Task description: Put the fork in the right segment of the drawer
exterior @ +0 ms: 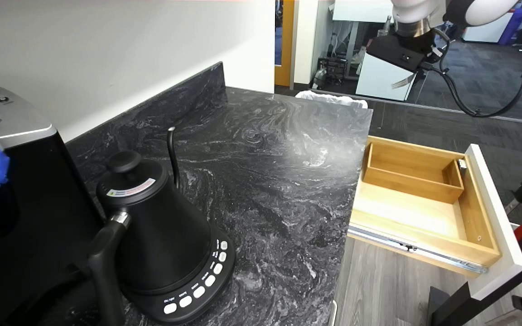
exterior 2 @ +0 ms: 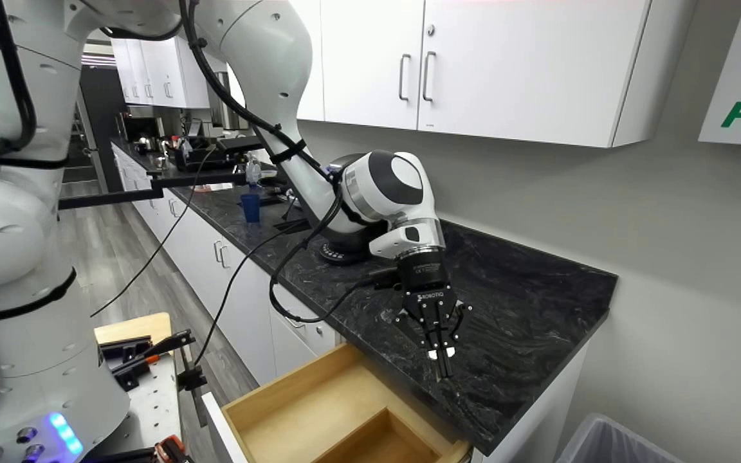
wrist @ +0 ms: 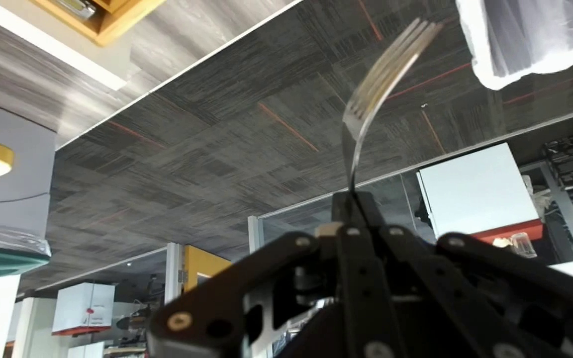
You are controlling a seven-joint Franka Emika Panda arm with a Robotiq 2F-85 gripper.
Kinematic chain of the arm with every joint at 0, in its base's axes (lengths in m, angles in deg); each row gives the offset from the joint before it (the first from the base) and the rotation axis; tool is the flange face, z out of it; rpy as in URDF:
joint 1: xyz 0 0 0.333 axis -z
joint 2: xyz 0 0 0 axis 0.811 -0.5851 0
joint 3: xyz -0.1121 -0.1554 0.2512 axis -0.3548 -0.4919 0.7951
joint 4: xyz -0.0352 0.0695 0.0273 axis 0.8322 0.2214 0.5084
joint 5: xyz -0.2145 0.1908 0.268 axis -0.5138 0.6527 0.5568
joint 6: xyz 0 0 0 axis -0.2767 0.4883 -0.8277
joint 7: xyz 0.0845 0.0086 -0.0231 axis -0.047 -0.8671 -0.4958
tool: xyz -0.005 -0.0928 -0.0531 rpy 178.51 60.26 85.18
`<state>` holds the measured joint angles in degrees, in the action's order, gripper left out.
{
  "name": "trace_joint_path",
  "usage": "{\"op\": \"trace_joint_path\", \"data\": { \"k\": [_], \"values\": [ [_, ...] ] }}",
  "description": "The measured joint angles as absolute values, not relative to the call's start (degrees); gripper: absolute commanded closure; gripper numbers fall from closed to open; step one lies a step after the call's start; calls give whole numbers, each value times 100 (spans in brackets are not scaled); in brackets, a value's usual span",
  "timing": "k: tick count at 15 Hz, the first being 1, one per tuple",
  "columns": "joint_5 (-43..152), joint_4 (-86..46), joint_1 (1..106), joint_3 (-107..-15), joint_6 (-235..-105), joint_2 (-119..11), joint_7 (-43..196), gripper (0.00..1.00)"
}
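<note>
The silvery fork [wrist: 366,99] is held in my gripper [wrist: 358,206], with its tines pointing away from the fingertips in the wrist view. The fork [exterior: 403,82] also shows in an exterior view, above and beyond the drawer. My gripper [exterior 2: 442,368] is shut, pointing down, and high above the scene; the fork is hard to make out there. The light-wood drawer [exterior: 408,213] is pulled open, with its white front panel at the outer side. A wooden divider box sits at one end, beside a wider open segment. The drawer [exterior 2: 306,405] shows partly cut off in an exterior view.
The dark marbled counter [exterior: 270,181] borders the drawer. A black kettle [exterior: 161,235] and a coffee machine [exterior: 21,181] stand on it. A lined bin [exterior 2: 615,444] stands past the counter's end. White cabinets [exterior 2: 505,71] hang above. A cable loops from the arm.
</note>
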<state>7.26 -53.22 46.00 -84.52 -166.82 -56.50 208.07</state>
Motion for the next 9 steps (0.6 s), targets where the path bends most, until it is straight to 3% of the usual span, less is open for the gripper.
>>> {"op": "trace_joint_path", "data": {
  "k": [9],
  "values": [
    [1228,-5576,5173,-7166,-16667,-5633,20806,98]
  ]
}}
